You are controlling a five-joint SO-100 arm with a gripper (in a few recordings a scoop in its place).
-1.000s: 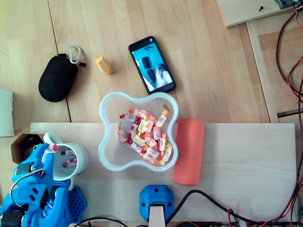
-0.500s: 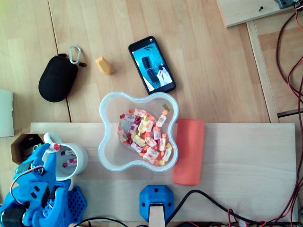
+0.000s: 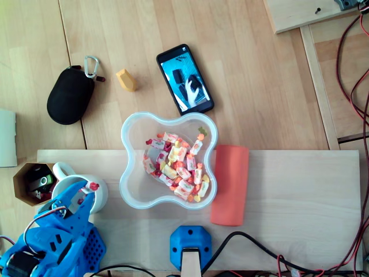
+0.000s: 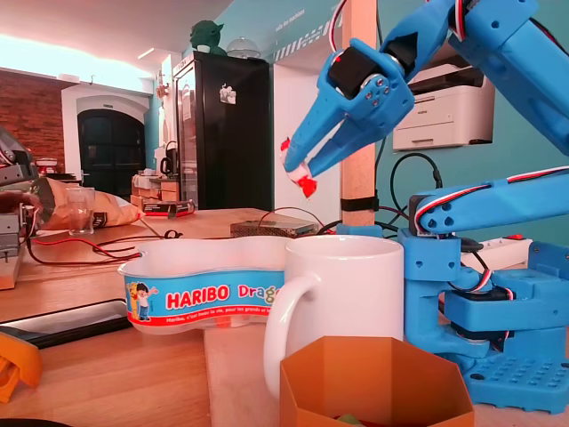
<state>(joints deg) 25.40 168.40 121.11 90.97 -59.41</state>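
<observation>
Overhead view. We find the tub [image 3: 134, 130] at centre, straddling the upper edge of the board [image 3: 300, 190], which lies on the worktop [image 3: 253, 75]; sweets [image 3: 176, 164] lie in it. Just right of the tub lies the pad [image 3: 230, 184]. To its left stands the mug [image 3: 101, 199], and left of that the box [image 3: 23, 179]. Above the tub lie the phone [image 3: 184, 78], the block [image 3: 125, 79] and, leftmost, the pouch [image 3: 69, 95]. Below the tub sits a base [image 3: 190, 245]. The jaws hang over the mug, pinching one sweet [image 4: 298, 173].
</observation>
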